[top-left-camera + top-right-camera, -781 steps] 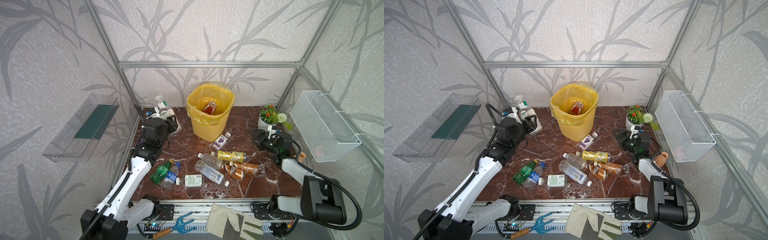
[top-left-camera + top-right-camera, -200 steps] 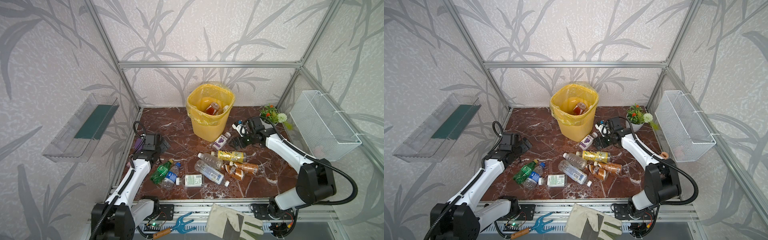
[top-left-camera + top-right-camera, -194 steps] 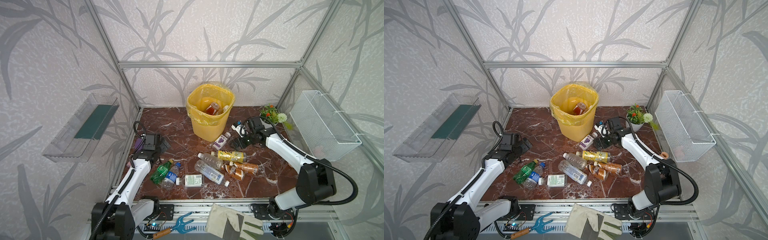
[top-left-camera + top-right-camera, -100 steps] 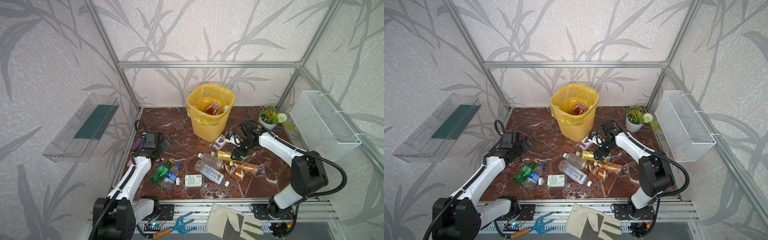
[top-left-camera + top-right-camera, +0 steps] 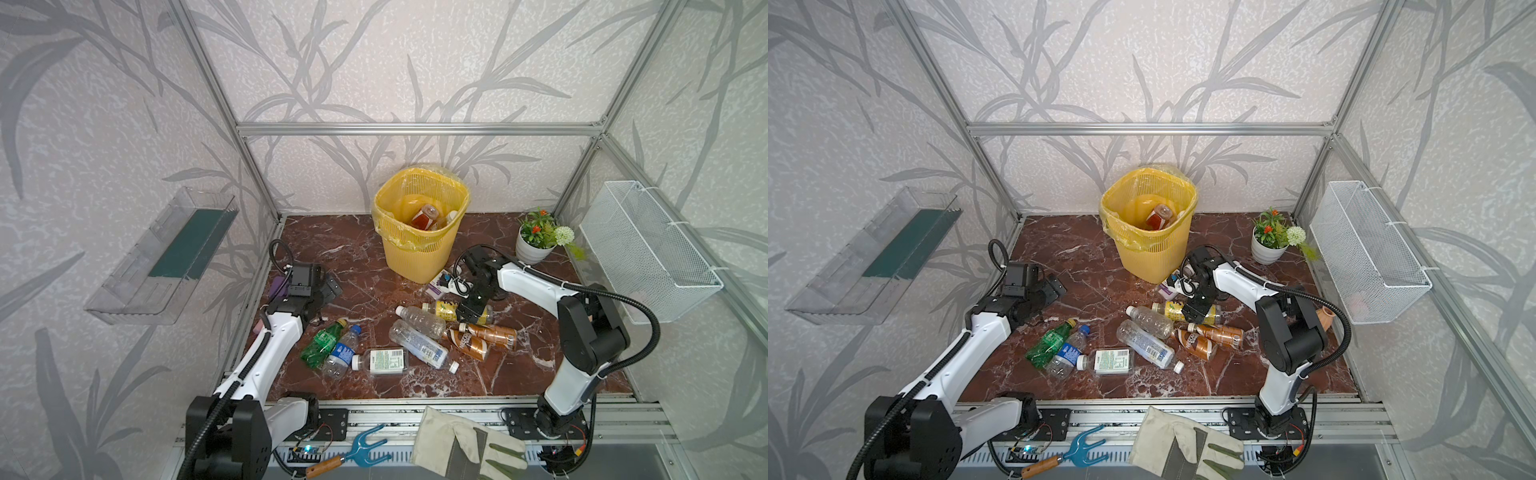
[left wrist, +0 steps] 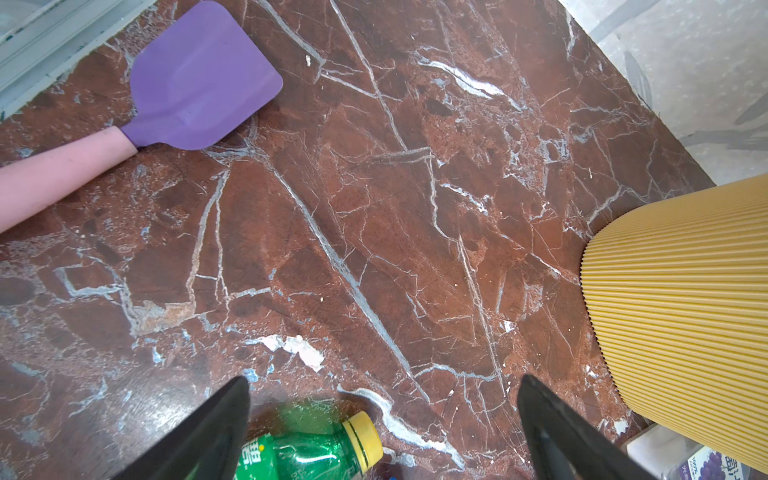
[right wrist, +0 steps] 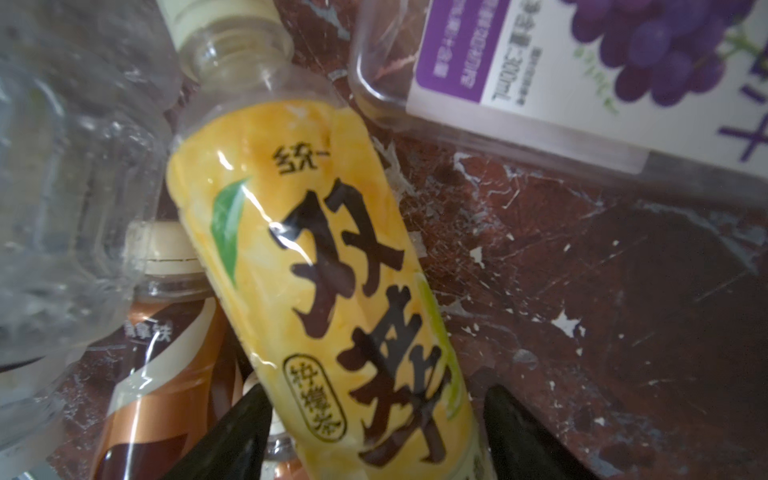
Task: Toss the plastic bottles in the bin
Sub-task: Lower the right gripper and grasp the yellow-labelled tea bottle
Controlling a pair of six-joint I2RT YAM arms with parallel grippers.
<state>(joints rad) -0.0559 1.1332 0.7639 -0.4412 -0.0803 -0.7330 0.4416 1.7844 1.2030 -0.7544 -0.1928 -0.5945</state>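
1. Bin [image 5: 419, 253] at the back of the table [image 5: 365, 257], beyond both sets of jaws. A red-labelled bottle [image 5: 424, 216] and a white-capped bottle [image 5: 451, 216] lie inside its liner.
2. The right jaws stand part-way open astride the yellow-labelled bottle [image 7: 316, 270], which lies flat on the table. One jaw meets the label and the other sits just beside it; I cannot tell whether they pinch it.
3. The right wrist view shows what crowds that bottle. A clear bottle [image 7: 62, 187] and a brown bottle [image 7: 158, 374] lie against one side, and a purple-labelled bottle [image 7: 582, 62] lies ahead of the jaws. In both top views the jaws cover its middle.
4. The left jaws are spread wide and hold nothing. The green bottle [image 6: 307, 453] lies on the table below them, and its yellow cap shows between them in the left wrist view.
5. That view also shows a purple spatula [image 6: 199, 79] ahead and to one side. In a top view the left arm [image 5: 278, 340] hides most of it.
6. The right arm [image 5: 528, 282] reaches in from the front rail, with its wrist bent steeply down. The left arm lies low and stretched forward, with its jaws tilted down at the table.
7. A blue-labelled bottle [image 5: 343, 353] lies beside the green one, nearer the front rail than the left jaws.
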